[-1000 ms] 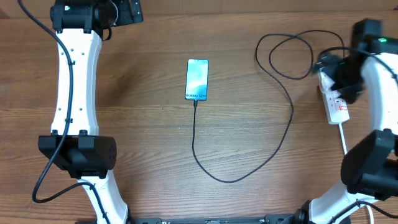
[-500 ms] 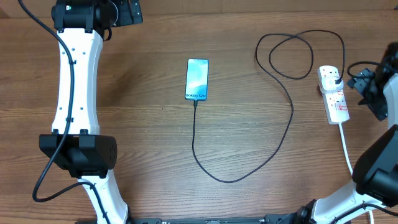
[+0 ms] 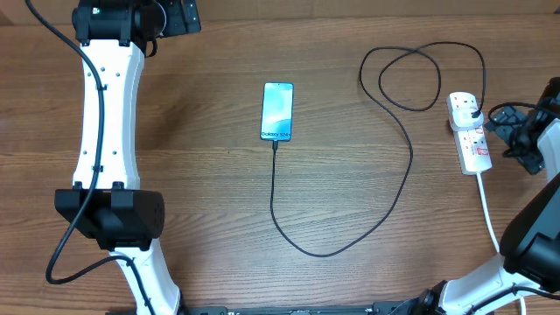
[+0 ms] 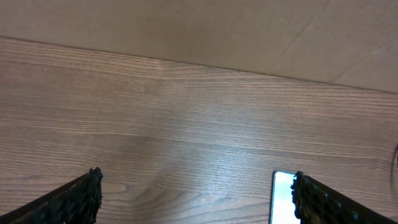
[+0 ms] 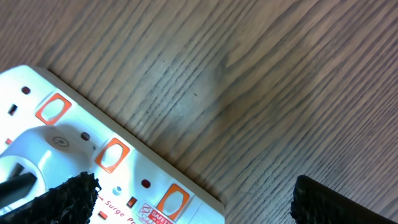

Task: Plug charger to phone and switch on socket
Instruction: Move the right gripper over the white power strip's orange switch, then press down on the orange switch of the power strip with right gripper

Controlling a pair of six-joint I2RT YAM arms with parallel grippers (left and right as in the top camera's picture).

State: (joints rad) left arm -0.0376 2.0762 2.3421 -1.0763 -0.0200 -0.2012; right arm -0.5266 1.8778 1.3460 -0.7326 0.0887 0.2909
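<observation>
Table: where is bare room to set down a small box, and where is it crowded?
Bare wood lies between the left arm and the phone, and between the phone and the charger. Crowded: around the socket and the charger's loops.

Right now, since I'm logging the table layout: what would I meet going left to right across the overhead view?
left arm → phone → socket → right gripper

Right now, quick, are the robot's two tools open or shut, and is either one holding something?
Left tool: open, holding nothing.
Right tool: open, holding nothing, beside the socket.
</observation>
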